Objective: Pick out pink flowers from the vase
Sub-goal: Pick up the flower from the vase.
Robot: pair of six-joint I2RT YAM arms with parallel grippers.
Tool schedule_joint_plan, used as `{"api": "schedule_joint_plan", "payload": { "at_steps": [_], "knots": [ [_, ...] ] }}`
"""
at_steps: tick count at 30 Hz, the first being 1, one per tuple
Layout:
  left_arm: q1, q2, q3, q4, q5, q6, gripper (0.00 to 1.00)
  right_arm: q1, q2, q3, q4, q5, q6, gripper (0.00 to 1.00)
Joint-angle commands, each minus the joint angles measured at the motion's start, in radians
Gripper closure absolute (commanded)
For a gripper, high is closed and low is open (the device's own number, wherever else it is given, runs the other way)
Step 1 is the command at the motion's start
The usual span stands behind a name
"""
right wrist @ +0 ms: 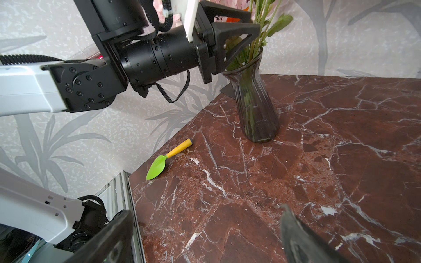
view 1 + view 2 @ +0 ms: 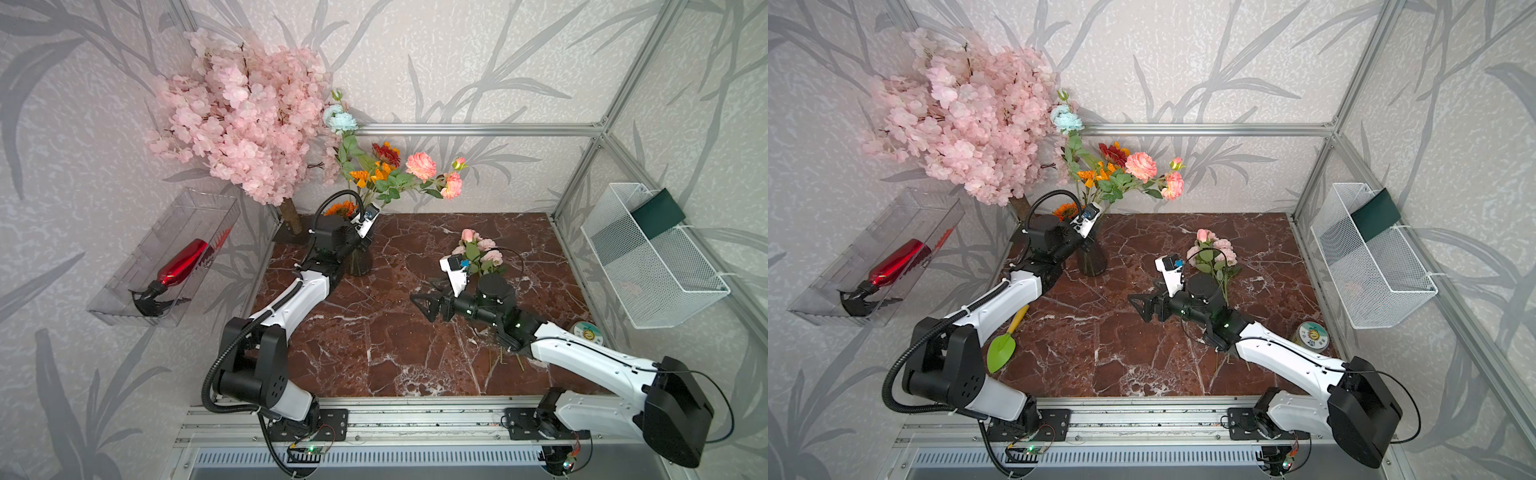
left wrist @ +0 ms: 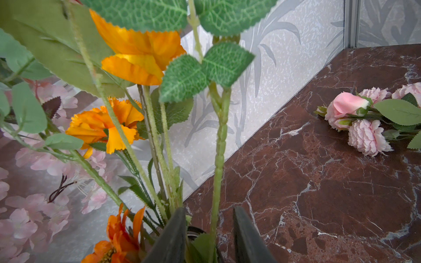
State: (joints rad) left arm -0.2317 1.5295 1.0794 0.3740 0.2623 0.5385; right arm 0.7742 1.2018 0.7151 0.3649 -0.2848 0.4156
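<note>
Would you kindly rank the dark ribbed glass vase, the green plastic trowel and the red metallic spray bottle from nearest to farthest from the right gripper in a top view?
1. Dark glass vase, back left of the right gripper.
2. Green trowel, at the marble table's left edge.
3. Red spray bottle, in the clear wall tray, far left.

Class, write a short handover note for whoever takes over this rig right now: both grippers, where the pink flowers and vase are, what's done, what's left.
Left gripper: open, fingers either side of a green stem just above the vase mouth, not yet clamped.
Right gripper: open, empty, over the table.
Done: one bunch of pale pink flowers lies on the table.
Left: salmon-pink blooms are still in the vase; pull them out.
</note>
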Motion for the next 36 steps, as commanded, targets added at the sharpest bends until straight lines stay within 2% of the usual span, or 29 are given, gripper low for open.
{"api": "schedule_joint_plan", "payload": {
  "at_steps": [1, 9, 25, 36],
  "knots": [
    [-0.007, 0.015, 0.047, 0.026, -0.005, 0.003, 0.65, 0.004, 0.004, 0.012, 0.000, 0.006, -0.012, 0.01],
    [-0.014, 0.054, 0.080, 0.017, -0.010, 0.006, 0.66, 0.003, -0.002, 0.009, -0.016, 0.015, -0.012, 0.01],
    [-0.018, 0.058, 0.084, 0.024, 0.025, -0.004, 0.87, 0.001, 0.012, 0.014, -0.025, -0.002, -0.006, 0.01],
    [-0.018, 0.028, 0.076, 0.052, 0.050, -0.027, 0.92, 0.000, 0.021, 0.020, -0.031, -0.012, 0.000, 0.01]
  ]
}}
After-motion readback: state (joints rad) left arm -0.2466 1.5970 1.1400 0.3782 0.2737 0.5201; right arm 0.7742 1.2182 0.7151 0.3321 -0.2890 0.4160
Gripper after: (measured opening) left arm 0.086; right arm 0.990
